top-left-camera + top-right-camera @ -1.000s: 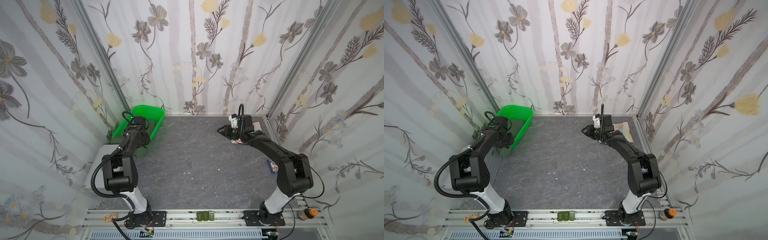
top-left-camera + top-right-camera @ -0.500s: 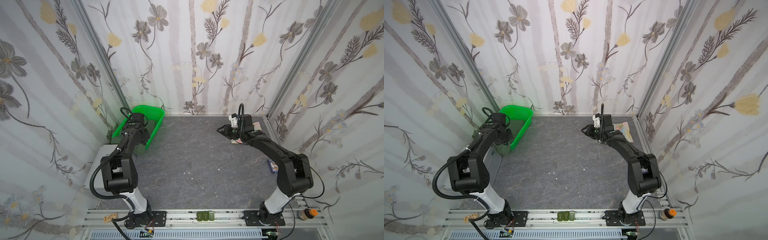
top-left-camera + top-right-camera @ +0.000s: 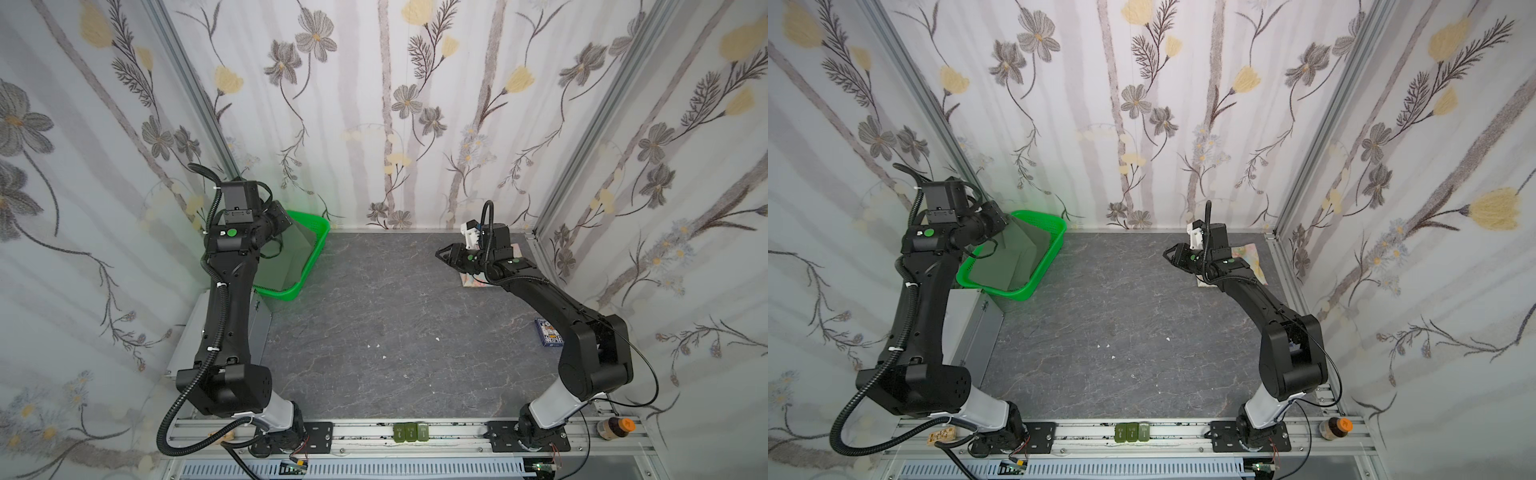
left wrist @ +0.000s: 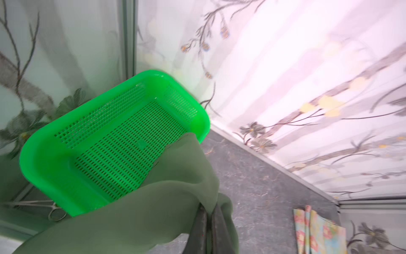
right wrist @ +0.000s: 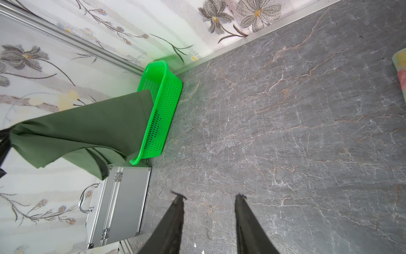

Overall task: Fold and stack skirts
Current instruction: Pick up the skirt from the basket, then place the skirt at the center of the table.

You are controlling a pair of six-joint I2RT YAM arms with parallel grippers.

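Left gripper (image 4: 210, 220) pinches the dark green skirt (image 4: 153, 211), draped from the basket (image 4: 44, 158). The floral skirt (image 4: 318, 233), apparently folded, lies well apart from the basket. Right gripper (image 5: 208, 198) is partly open and empty. Green skirt's folding and stacking remain.

This is a robot test cell in a lab, dressed to look homely. Floral fabric walls (image 3: 415, 104) hang on bare aluminium posts (image 3: 585, 124) at 11 and 1 o'clock, closing in a grey stone-patterned tabletop (image 3: 395, 332). Along 6 o'clock runs a slotted aluminium rail (image 3: 457, 434) with two black robot arms (image 3: 232, 311) bolted to it on plates, with loose wiring and a cable duct (image 3: 374, 471) beneath. A metal equipment case (image 5: 123, 204) sits at 9 o'clock.
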